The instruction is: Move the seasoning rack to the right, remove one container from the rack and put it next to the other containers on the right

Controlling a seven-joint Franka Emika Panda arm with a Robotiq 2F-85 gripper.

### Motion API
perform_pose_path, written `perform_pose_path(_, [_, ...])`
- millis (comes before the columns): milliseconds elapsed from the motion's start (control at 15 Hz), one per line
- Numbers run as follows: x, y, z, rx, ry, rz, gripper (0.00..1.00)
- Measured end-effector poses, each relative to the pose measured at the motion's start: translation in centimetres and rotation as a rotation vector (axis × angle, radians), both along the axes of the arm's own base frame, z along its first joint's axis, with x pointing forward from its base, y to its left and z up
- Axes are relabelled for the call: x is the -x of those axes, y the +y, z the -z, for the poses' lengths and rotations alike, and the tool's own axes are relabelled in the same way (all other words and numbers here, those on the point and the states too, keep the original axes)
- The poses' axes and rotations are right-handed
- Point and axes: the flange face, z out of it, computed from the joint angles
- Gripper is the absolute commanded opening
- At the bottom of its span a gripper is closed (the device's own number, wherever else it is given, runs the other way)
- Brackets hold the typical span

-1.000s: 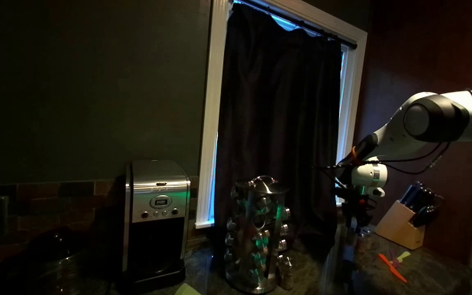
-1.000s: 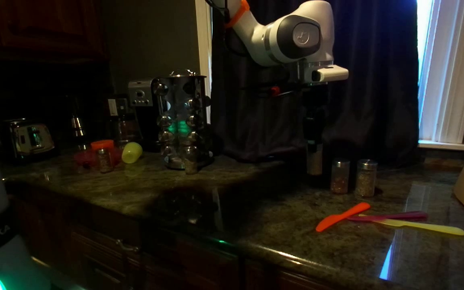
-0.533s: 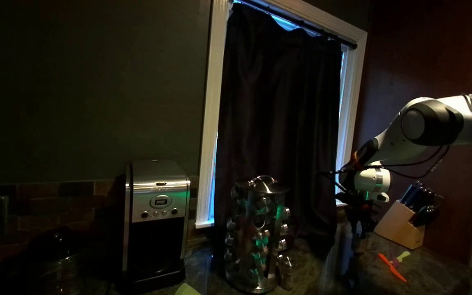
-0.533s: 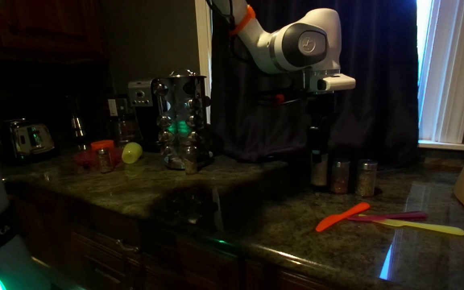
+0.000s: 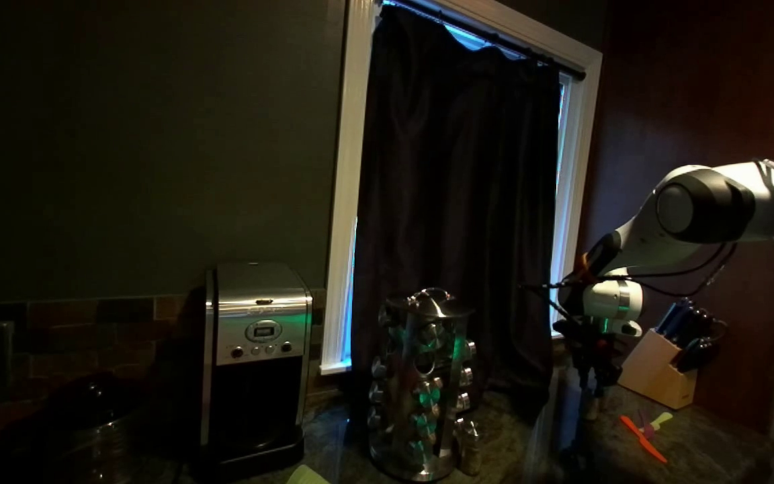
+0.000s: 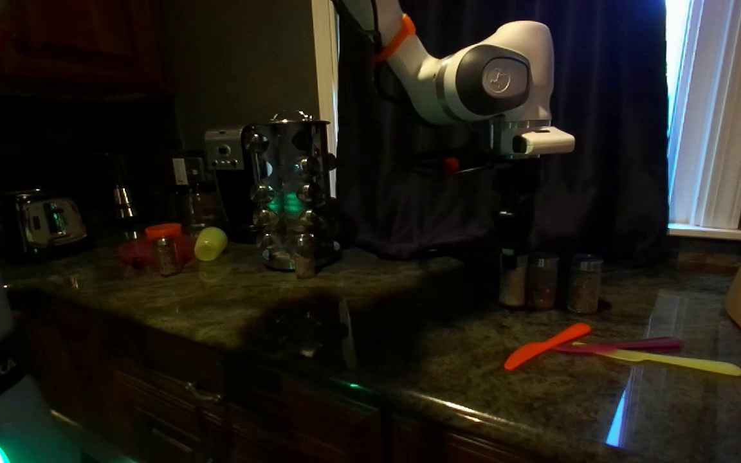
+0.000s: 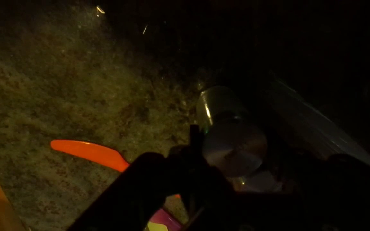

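The seasoning rack, a tall round carousel with shiny lids, stands in both exterior views (image 5: pixel 427 376) (image 6: pixel 290 186). My gripper (image 6: pixel 513 256) points down at the window side of the counter, shut on a small glass jar (image 6: pixel 512 287). The jar's base is at about counter level; I cannot tell if it touches. Its round metal lid (image 7: pixel 234 149) shows between the dark fingers in the wrist view. Two other jars, one reddish (image 6: pixel 543 286) and one tan (image 6: pixel 585 286), stand upright just right of it. Another jar (image 6: pixel 305 257) stands at the rack's foot.
Orange (image 6: pixel 547 346), purple (image 6: pixel 653 345) and yellow (image 6: pixel 686 363) plastic knives lie in front of the jars. A knife block (image 5: pixel 659 370) stands beyond them. A coffee maker (image 5: pixel 259 336), a yellow cup (image 6: pixel 210 244) and another jar (image 6: pixel 166 257) are by the rack's other side.
My gripper has moved down and a little to the right with the jar, from above the counter to about counter level beside the two jars. The rack has not moved.
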Motion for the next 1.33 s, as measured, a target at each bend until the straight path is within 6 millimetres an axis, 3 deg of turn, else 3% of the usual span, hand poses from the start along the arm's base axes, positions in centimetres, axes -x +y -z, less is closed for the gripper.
perform_pose_path(133, [-0.1, 0.1, 0.3, -0.006, 0.001, -0.001, 0.24])
perform_pose_path(200, [-0.1, 0.2, 0.5, -0.009, 0.001, -0.001, 0.74])
perform_pose_path(333, [-0.1, 0.2, 0.6, -0.01, 0.002, -0.006, 0.81])
perform_pose_path(467, [-0.2, 0.3, 0.5, -0.01, 0.001, -0.016, 1.0])
perform_pose_path(533, [-0.6, 0.5, -0.1, -0.007, -0.011, -0.032, 1.0])
perform_pose_path(600, [-1.1, 2.2, -4.6, -0.034, -0.035, -0.081, 1.0])
perform_pose_path(1333, [-1.2, 2.2, -4.7, -0.032, -0.036, -0.082, 1.0])
